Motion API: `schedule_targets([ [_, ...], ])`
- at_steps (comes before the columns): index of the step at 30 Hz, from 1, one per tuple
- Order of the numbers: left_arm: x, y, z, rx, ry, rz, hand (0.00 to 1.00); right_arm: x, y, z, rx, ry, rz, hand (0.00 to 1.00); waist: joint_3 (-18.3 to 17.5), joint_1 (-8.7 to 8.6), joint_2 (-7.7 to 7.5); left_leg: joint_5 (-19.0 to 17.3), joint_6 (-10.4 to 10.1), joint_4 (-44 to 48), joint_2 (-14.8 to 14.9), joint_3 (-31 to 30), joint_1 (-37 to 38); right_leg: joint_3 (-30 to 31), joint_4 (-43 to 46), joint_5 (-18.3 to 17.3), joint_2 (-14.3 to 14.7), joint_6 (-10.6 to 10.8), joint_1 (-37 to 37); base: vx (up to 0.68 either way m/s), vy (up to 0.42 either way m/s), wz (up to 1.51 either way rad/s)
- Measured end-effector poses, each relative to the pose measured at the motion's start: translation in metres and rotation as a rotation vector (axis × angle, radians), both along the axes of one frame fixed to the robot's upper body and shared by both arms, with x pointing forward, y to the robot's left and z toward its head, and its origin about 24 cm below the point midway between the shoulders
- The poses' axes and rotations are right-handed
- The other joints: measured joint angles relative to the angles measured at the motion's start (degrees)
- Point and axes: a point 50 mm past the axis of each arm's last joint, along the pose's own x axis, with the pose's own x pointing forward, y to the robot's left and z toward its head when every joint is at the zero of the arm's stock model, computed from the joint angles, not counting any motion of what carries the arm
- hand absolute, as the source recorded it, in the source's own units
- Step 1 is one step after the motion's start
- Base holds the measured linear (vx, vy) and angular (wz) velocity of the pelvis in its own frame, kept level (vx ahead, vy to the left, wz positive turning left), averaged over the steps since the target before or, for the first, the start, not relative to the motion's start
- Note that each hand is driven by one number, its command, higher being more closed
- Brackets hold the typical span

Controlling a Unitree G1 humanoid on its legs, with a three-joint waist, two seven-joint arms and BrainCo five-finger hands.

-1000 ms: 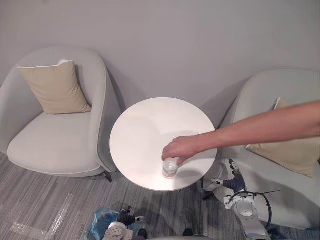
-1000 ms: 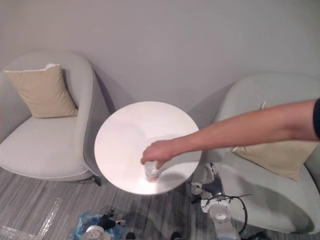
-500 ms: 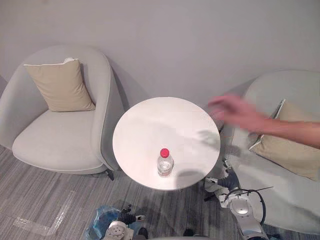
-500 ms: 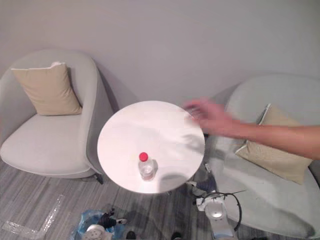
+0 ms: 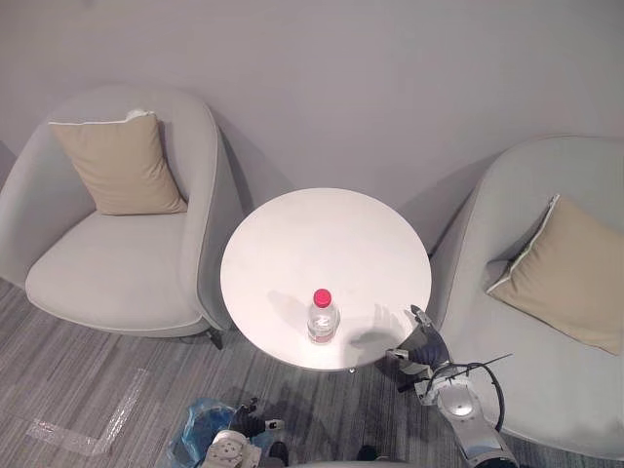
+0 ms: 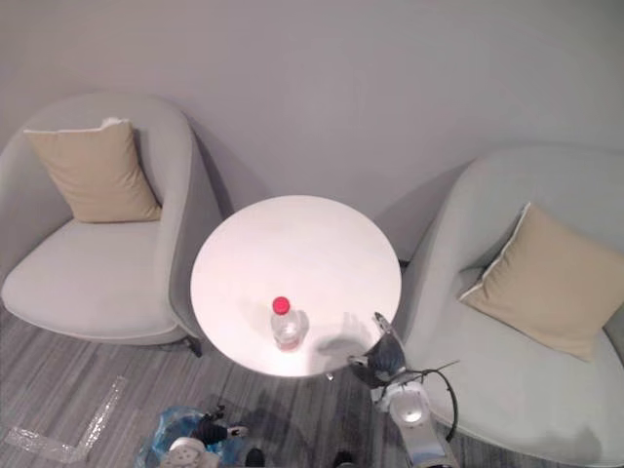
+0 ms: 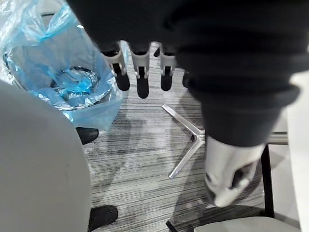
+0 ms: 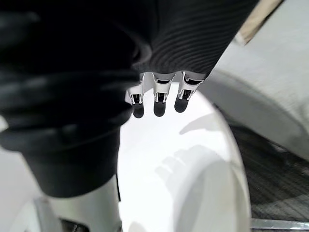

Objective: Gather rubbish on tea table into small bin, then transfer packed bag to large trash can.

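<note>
Clear plastic bottle with a red cap (image 5: 323, 316) stands upright on the round white tea table (image 5: 322, 229), at 6 o'clock on the top, close to the near rim. It's apart from both hands.

Right hand (image 5: 426, 343) sits just off the table rim at about 4 o'clock, low, between the table and the right-side grey armchair (image 5: 546, 390). In its wrist view the fingers are straight and side by side, reaching over the edge of the white top and holding nothing. They're well short of the bottle.

Left hand (image 7: 140, 72) is down near the floor at about 7 o'clock from the table, just beside the small bin lined with a blue plastic bag (image 7: 53, 72). In its wrist view the fingers hang straight and relaxed with the thumb set apart, nothing in the grasp. The bag mouth is open just past the fingertips. There's something dark and shiny at the bottom of the bag. It could be the bin base or bag folds, can't tell from here.

The same wrist view shows the silver metal legs of the table base (image 7: 186, 140) on the grey striped carpet (image 5: 107, 380).

Surroundings:
- Second grey armchair (image 5: 107, 283) at 9 o'clock from the table, with a beige square cushion (image 5: 122, 161) propped against its back.
- Another beige cushion (image 5: 570, 273) leaning in the right chair at 3 o'clock.
- Strip of clear tape (image 5: 83, 434) on the carpet at 8 o'clock, left of the bin.
- Plain grey wall (image 5: 370, 78) at 12 o'clock.
</note>
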Motion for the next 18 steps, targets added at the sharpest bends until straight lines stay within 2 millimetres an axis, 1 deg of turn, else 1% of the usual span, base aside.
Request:
schedule_targets([
  [4,0.002,-0.001,0.001,-0.001,-0.01,0.0,0.0,0.006,0.009,0.004,-0.002,-0.019,0.048,0.0,0.36,0.39,0.04,0.93,-0.16,-0.79,-0.02,-1.13,-0.14,-1.03,0.16,-0.04,-0.01,-0.07,0.02,-0.05,-0.01,0.16],
  [6,0.002,-0.001,0.001,0.0,-0.012,0.001,0.0,0.009,0.016,0.006,-0.001,-0.03,0.076,0.0,0.61,0.52,0.29,1.96,-0.27,-1.99,-0.02,-2.26,-0.13,-1.85,0.2,-0.15,-0.01,-0.21,-0.04,-0.06,-0.015,0.21],
  [10,0.003,-0.002,0.001,0.0,-0.018,0.004,0.0,0.012,0.019,0.008,-0.002,-0.042,0.084,0.0,0.88,0.74,0.64,2.9,-0.53,-2.73,-0.02,-3.98,-0.72,-3.57,0.38,-0.42,-0.01,-0.32,-0.15,-0.04,-0.015,0.24],
  [14,0.006,-0.003,0.003,-0.004,-0.033,0.007,0.0,0.019,0.023,0.013,-0.005,-0.071,0.091,0.0,1.26,1.42,0.99,3.86,-0.79,-3.28,0.09,-5.67,-2.07,-5.08,1.3,-0.88,0.02,-0.6,-1.27,-0.03,-0.018,0.21],
  [18,0.013,-0.005,0.006,-0.008,-0.07,0.02,0.0,0.027,0.03,0.02,-0.002,-0.104,0.101,0.0,2.93,2.64,1.45,4.37,-1.05,-3.57,0.13,-7.37,-2.39,-6.69,2.23,-1.58,-0.03,-0.76,-1.25,-0.03,-0.018,0.23],
])
